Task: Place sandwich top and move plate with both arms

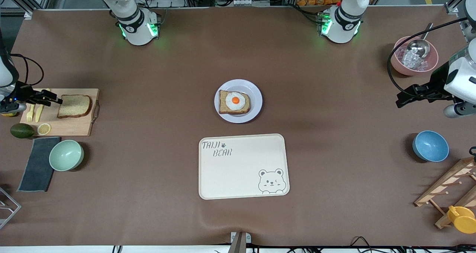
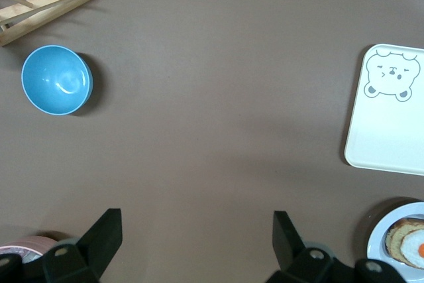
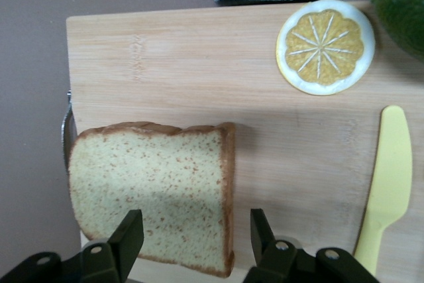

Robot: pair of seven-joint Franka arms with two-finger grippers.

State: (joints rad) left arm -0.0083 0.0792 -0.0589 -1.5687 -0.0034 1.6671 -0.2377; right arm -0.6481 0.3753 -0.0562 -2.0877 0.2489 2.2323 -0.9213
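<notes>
Sandwich top (image 1: 74,106): lay flat on the wooden cutting board (image 1: 83,128) at the right arm's end of the surface, beside a lemon slice (image 1: 44,128), yellow fork and knife. Right end effector (image 1: 52,98): at the slice's 9 o'clock edge, fingers apart, straddling one crust edge, nothing gripped. Plate (image 1: 255,102): mid-surface, bearing egg-topped bread (image 1: 234,102), at 12 o'clock of the bear tray (image 1: 243,166). Left end effector (image 2: 195,243): spread wide, empty, over bare surface near the blue bowl (image 1: 430,146).

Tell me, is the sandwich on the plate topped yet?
No. The egg lies uncovered on the plate; the sandwich top lies on the cutting board.
</notes>
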